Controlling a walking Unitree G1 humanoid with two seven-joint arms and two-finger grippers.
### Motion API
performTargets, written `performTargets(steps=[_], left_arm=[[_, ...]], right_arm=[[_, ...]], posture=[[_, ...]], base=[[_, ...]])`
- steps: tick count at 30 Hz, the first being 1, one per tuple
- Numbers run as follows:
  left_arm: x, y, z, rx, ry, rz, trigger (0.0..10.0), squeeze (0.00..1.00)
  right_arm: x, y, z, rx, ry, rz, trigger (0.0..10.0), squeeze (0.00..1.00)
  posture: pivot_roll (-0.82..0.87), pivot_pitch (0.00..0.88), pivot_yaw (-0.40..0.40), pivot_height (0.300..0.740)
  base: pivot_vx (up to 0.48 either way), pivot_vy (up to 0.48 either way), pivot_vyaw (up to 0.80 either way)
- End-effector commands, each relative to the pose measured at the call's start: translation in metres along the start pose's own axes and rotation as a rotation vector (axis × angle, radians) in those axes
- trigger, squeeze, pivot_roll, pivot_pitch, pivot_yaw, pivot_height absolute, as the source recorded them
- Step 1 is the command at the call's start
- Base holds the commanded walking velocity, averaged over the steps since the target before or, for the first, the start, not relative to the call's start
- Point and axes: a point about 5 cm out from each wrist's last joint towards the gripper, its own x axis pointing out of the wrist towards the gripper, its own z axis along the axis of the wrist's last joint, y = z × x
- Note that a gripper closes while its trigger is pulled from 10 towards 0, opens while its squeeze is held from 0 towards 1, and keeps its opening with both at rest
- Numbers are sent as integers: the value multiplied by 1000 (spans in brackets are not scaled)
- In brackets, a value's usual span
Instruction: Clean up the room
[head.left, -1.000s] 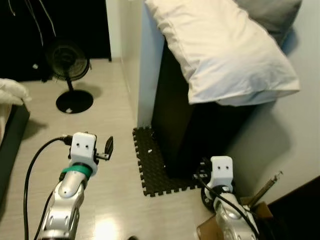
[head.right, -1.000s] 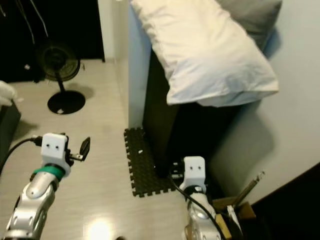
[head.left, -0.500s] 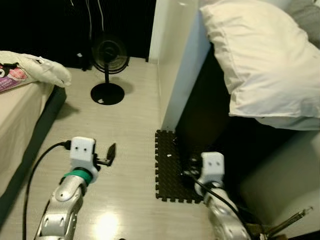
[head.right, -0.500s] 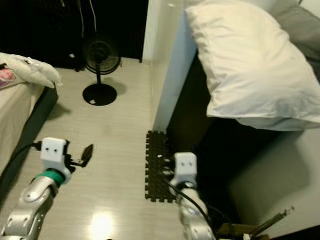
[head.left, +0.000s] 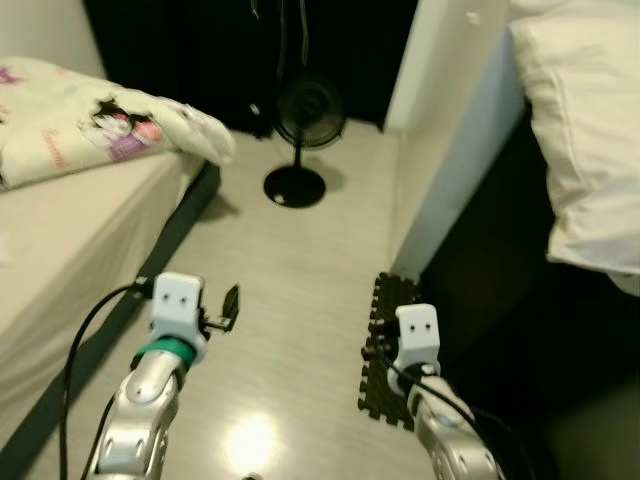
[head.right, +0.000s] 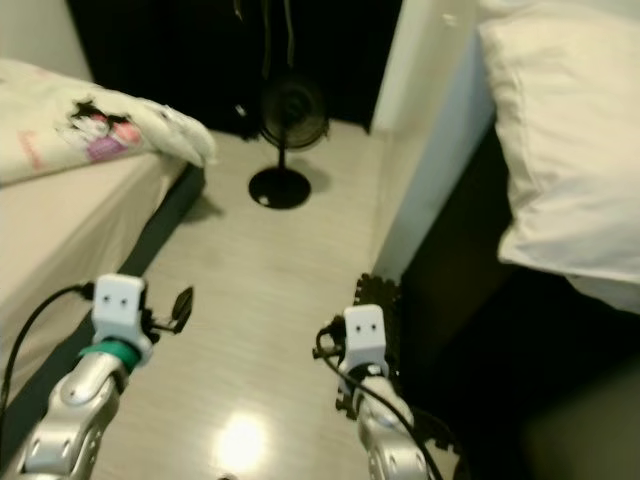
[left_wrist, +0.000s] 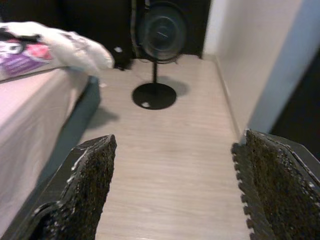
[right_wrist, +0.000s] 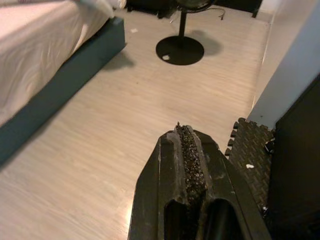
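Left gripper (left_wrist: 175, 195) raised ahead of the robot's chest, fingers (left_wrist: 82, 192) spread wide apart with nothing between them; through the gap lies bare pale wood floor (left_wrist: 165, 150). Right gripper (right_wrist: 186, 165) also raised, its two fingers pressed flat together, empty, hovering over floor beside the black foam puzzle mat (right_wrist: 250, 155). What changed: over the last second the whole picture has swung toward the robot's left, so this is the camera turning with the body, not things moving. The big white pillow (head.left: 585, 130) that sat centre-frame is now pushed to the right edge, and a bed (head.left: 70, 230) with a cartoon-print blanket (head.left: 110, 110) has come in on the left. Both arms keep the same raised carry pose throughout. Reading: the robot is surveying or re-aiming rather than reaching; no pick is under way, and the clean-up looks barely started from here. Outward from the left gripper: the bed's dark frame (left_wrist: 75, 130) runs alongside on its outer side, near; straight ahead and well apart stands a black pedestal fan (left_wrist: 159, 45) on its round base, backed by a dark opening with hanging cords. Outward from the right gripper: the mat just beside it on its outer side, with a small white scrap (right_wrist: 249, 166) lying on it, the nearest likely piece of litter; another pale fleck (right_wrist: 165, 57) on the fan's base, farther ahead. Beyond the mat a white wall edge (head.left: 440, 150) and dark furniture under the pillow, well clear of both grippers.
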Motion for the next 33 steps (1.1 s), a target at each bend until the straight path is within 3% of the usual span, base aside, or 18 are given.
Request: performTargets(steps=[1,33], left_arm=[[-3,3,-5,0,24,16,10000,0],[-2,2,-6,66,54,9,10000,0]], right_arm=[[-2,-2,-4,12,20,-2,10000,0],[-1,-1,-1,25,13,38,10000,0]], posture=[[143,0,-42,740],[140,0,-40,740]], base=[[0,0,800],[0,0,800]])
